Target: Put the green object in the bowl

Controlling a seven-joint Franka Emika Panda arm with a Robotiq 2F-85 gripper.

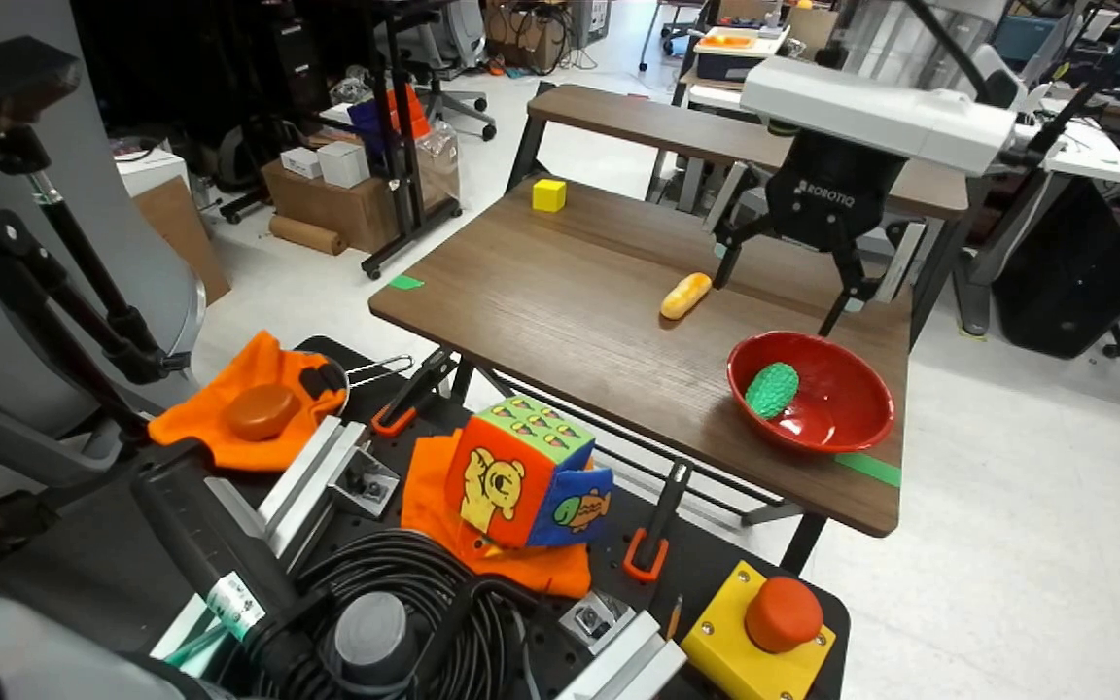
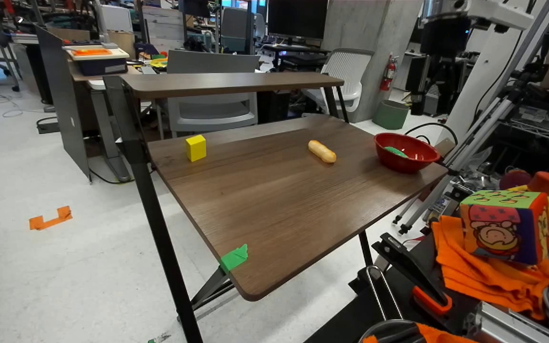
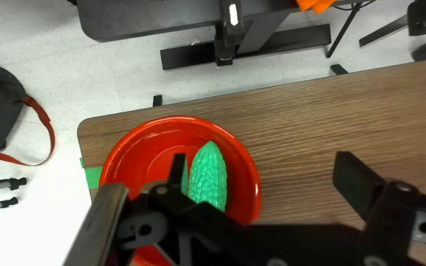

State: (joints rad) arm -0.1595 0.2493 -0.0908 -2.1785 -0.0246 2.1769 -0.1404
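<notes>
while hovering, holds black robotiq gripper (image 1: 774, 307) spread wide
with bumpy green oval toy (image 1: 772, 391) lying inside glossy red round bowl (image 1: 840, 384)

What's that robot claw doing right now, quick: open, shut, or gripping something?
Gripper: open, fingers wide apart, holding nothing; the green object lies in the red bowl.
</notes>
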